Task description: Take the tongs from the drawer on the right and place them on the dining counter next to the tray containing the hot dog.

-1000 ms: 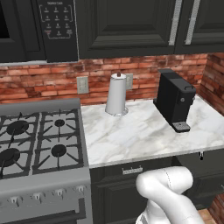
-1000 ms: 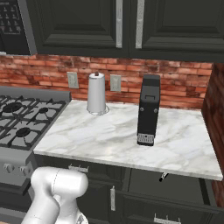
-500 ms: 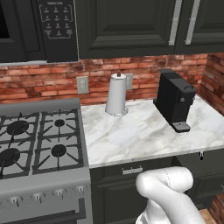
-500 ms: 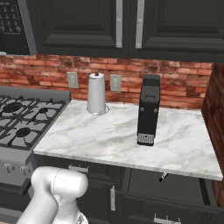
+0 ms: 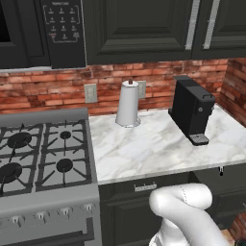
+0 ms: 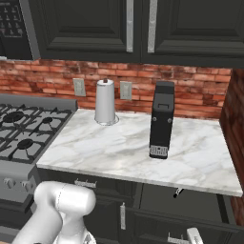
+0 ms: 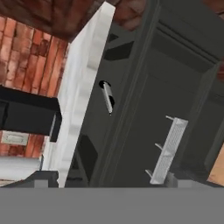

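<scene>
Domestic kitchen: gas stove at left, marble worktop at centre, red brick wall behind, dark cabinets above, coffee machine at right.

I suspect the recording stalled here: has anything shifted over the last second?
Only the arm has shifted slightly. It still sits low in front of the cabinets, and the paper towel roll, the coffee machine and the drawer with its short handle are where they were.
</scene>
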